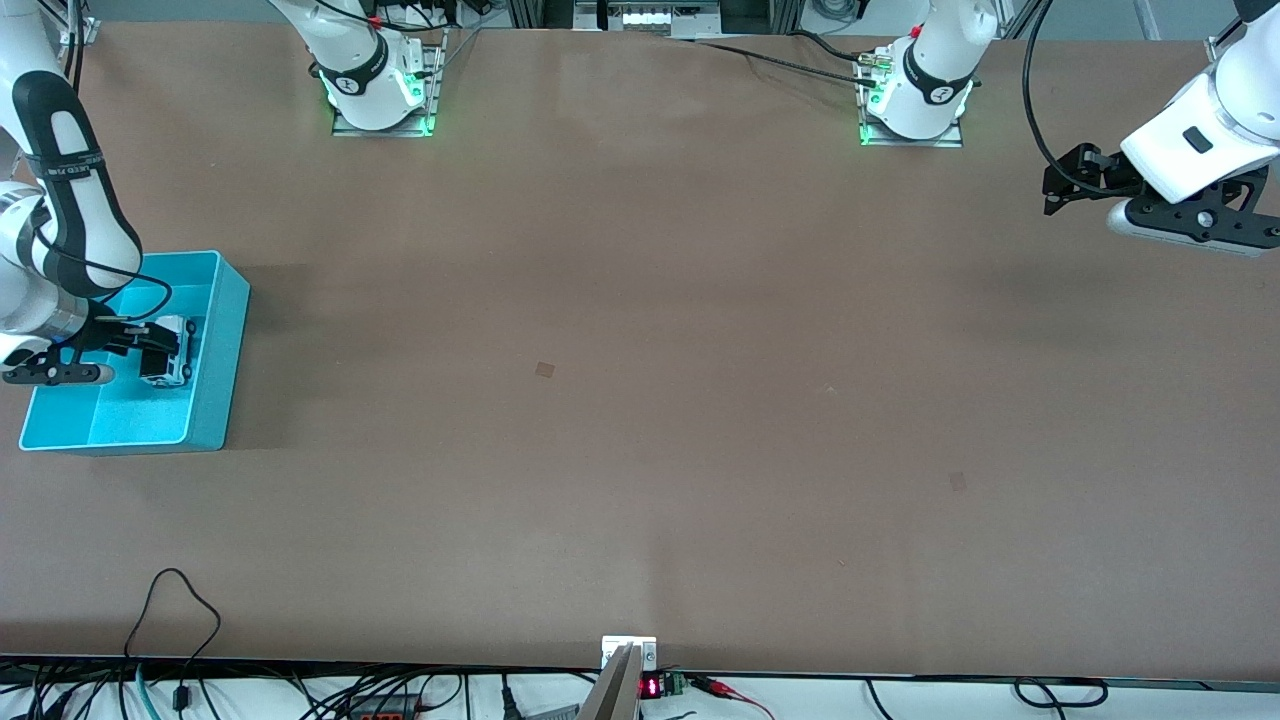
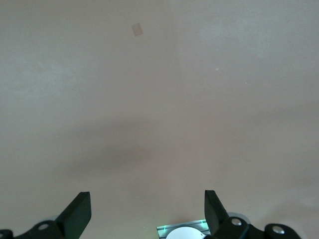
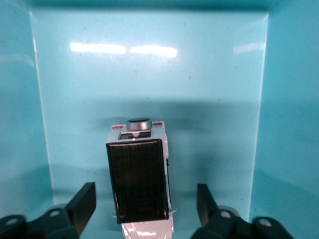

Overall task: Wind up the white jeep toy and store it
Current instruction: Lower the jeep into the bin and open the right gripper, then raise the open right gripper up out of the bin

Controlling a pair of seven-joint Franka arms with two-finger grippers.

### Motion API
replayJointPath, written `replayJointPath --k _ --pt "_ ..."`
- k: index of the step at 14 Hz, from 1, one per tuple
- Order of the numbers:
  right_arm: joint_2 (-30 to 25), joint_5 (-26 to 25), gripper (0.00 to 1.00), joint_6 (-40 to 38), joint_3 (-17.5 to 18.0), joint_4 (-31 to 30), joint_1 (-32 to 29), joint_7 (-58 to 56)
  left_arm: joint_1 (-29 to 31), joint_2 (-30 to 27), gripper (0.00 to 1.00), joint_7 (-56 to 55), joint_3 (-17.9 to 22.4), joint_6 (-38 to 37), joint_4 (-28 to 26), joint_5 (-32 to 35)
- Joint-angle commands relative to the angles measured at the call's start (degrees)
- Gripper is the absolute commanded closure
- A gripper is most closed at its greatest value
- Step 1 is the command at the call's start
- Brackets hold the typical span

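The white jeep toy (image 1: 168, 362) rests on the floor of the turquoise bin (image 1: 228, 340) at the right arm's end of the table. In the right wrist view the jeep (image 3: 141, 179) shows its black ribbed roof and a spare wheel, with turquoise floor (image 3: 149, 74) around it. My right gripper (image 1: 158, 345) is down in the bin, its fingers open on either side of the jeep with a gap on each side (image 3: 144, 204). My left gripper (image 1: 1068, 185) is open and empty, waiting above bare table (image 2: 148, 214) at the left arm's end.
The brown table (image 1: 640, 400) is bare apart from two small tape patches (image 1: 545, 369). The two arm bases (image 1: 380, 95) stand along the edge farthest from the front camera. Cables and a small display (image 1: 650, 687) lie along the nearest edge.
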Motion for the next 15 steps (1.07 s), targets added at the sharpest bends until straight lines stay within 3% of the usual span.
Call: replayJointPath --k 1,9,15 --pt "-4.5 -0.2 0.0 -0.7 0.9 -0.9 0.0 -2.1 -0.1 -0.1 0.0 -0.2 -0.5 -1.4 1.3 1.1" --pt "-17.2 0.0 0.0 -12.4 5.6 1.0 3.9 -7.2 0.1 -0.1 0.0 -0.3 -0.4 -1.4 1.3 0.9" --pt "-26.5 2.3 0.0 -20.8 5.7 1.0 11.8 7.8 -0.1 -0.1 0.0 -0.7 -0.6 -1.4 1.3 0.8"
